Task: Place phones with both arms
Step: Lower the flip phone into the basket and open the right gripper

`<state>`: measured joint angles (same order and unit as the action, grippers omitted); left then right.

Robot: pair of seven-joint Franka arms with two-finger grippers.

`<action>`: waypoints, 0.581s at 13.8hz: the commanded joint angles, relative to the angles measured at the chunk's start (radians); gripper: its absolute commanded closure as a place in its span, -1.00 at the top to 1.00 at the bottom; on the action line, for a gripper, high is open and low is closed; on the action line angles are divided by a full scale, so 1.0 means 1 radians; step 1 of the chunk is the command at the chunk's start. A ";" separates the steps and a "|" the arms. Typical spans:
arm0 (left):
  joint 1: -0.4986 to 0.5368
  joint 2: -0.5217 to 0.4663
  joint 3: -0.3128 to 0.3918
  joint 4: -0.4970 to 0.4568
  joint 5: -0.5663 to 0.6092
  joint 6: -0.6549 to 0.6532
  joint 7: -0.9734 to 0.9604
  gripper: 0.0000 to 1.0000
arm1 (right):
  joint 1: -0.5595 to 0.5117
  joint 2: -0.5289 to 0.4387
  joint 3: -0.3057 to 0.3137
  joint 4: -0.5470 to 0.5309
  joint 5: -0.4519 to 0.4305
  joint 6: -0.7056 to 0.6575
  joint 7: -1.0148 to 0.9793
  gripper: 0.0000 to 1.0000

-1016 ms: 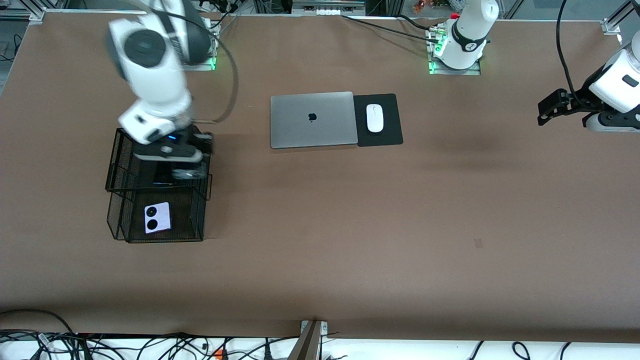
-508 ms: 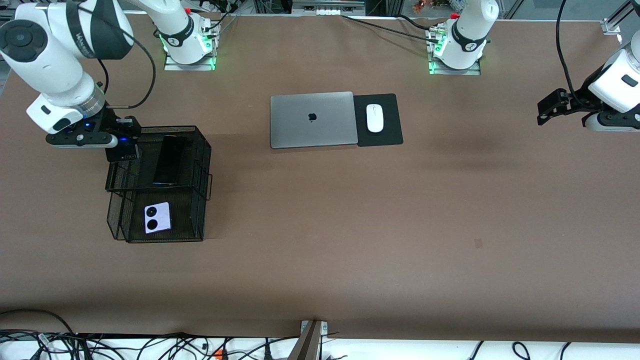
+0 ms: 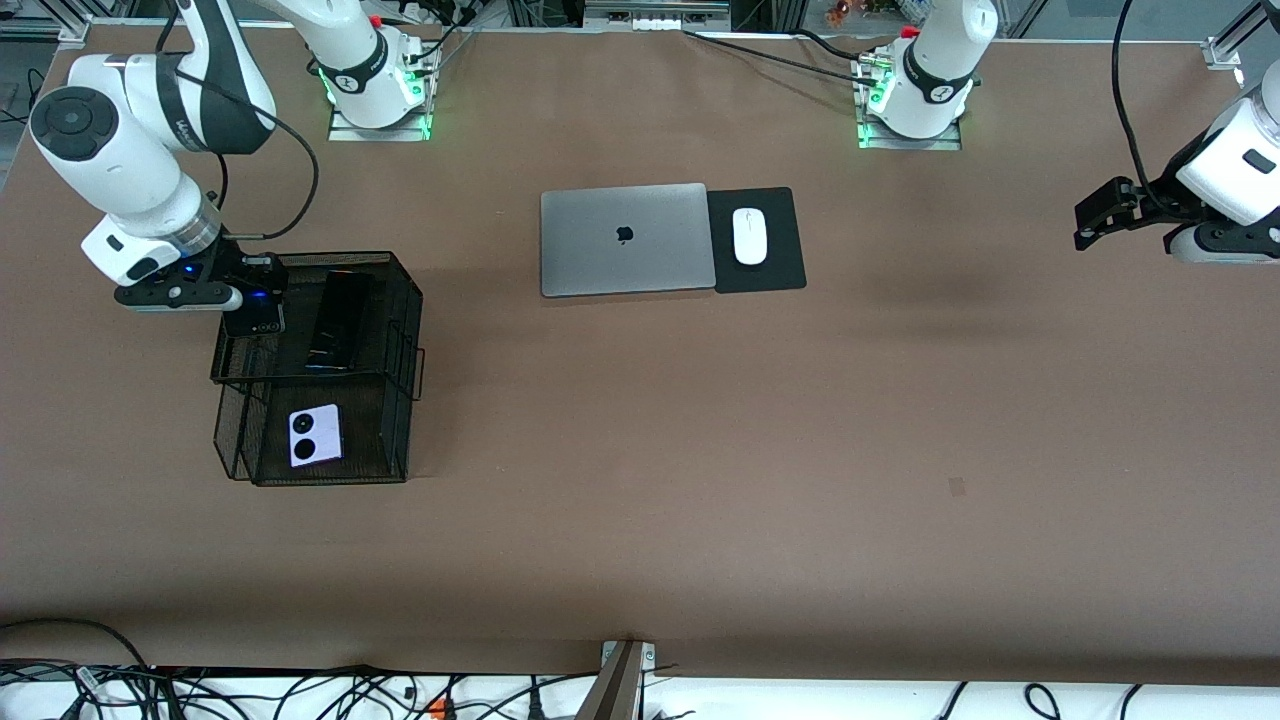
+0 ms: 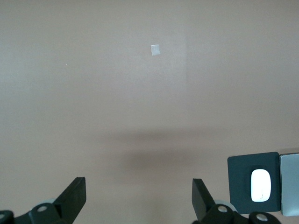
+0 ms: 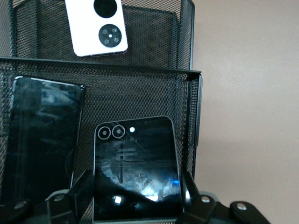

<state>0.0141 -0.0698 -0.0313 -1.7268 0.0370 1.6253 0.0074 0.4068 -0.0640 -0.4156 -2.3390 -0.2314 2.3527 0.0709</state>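
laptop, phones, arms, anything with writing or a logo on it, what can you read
Laptop: no words; only a dark apple-shaped logo at the middle of its grey lid.
Right arm: lettering on its dark band, too small to read.
Small squarish black phone in the right gripper: no readable text.
Long black slab phone, pale lilac-white phone, mouse: no markings to read.

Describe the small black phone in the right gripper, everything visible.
The small black phone is squarish with rounded corners, a glossy reflective face and a thin pale edge. Two ringed camera lenses and a small bright dot sit near one corner. The right gripper is shut on its lower end, holding it over the upper tier of the black mesh basket, beside the long black phone.
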 commanded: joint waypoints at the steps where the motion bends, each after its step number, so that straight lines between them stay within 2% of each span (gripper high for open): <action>1: 0.003 0.012 -0.007 0.030 0.009 -0.024 -0.003 1.00 | -0.020 0.045 0.006 0.001 0.050 0.069 -0.032 0.23; 4: 0.003 0.012 -0.006 0.030 0.009 -0.024 -0.003 1.00 | -0.026 0.085 0.006 0.004 0.098 0.117 -0.040 0.24; 7: 0.001 0.012 -0.006 0.030 0.007 -0.024 -0.003 1.00 | -0.026 0.121 0.006 0.007 0.106 0.174 -0.040 0.27; 8: 0.003 0.012 -0.006 0.030 0.007 -0.024 -0.003 1.00 | -0.028 0.131 0.006 0.009 0.119 0.183 -0.037 0.50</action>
<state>0.0140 -0.0698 -0.0315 -1.7265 0.0370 1.6252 0.0074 0.3937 0.0503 -0.4163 -2.3394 -0.1456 2.5101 0.0589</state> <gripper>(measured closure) 0.000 0.198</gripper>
